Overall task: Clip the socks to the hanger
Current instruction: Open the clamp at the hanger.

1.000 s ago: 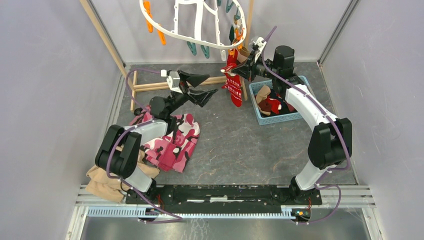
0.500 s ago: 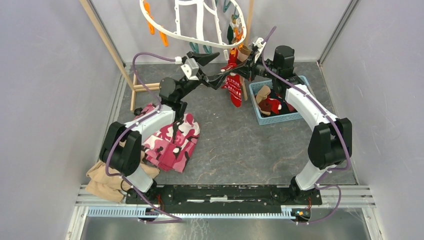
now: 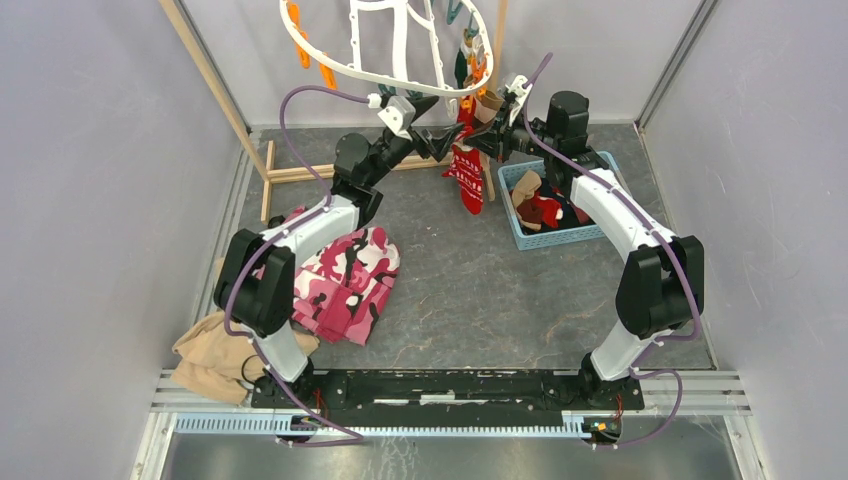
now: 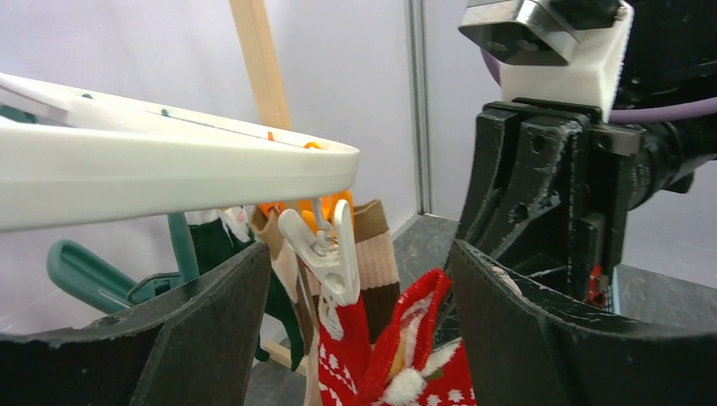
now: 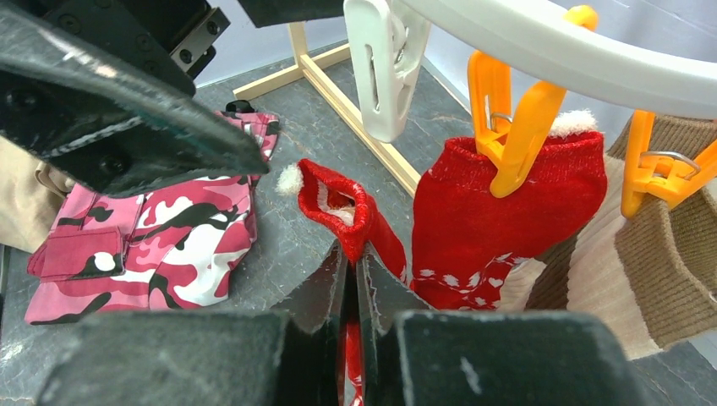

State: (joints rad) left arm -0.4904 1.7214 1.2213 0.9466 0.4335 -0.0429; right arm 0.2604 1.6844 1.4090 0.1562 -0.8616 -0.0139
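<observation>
Right gripper (image 5: pixel 351 254) is clamped tight on a red sock with white pattern (image 5: pixel 338 199), pinching it just below the cuff, right under the white hanger (image 3: pixel 345 68) at the top middle of the overhead view. Left gripper (image 4: pixel 359 254) is spread wide with nothing in it. A white clip (image 4: pixel 325 249) dangling off the rim shows between its fingers in the wrist view. Just beside that, another red sock (image 5: pixel 499 220) hangs from an orange clip (image 5: pixel 511 139), with a tan sock (image 5: pixel 659 254) next to it. More socks sit in the blue basket (image 3: pixel 560 240), right of centre.
</observation>
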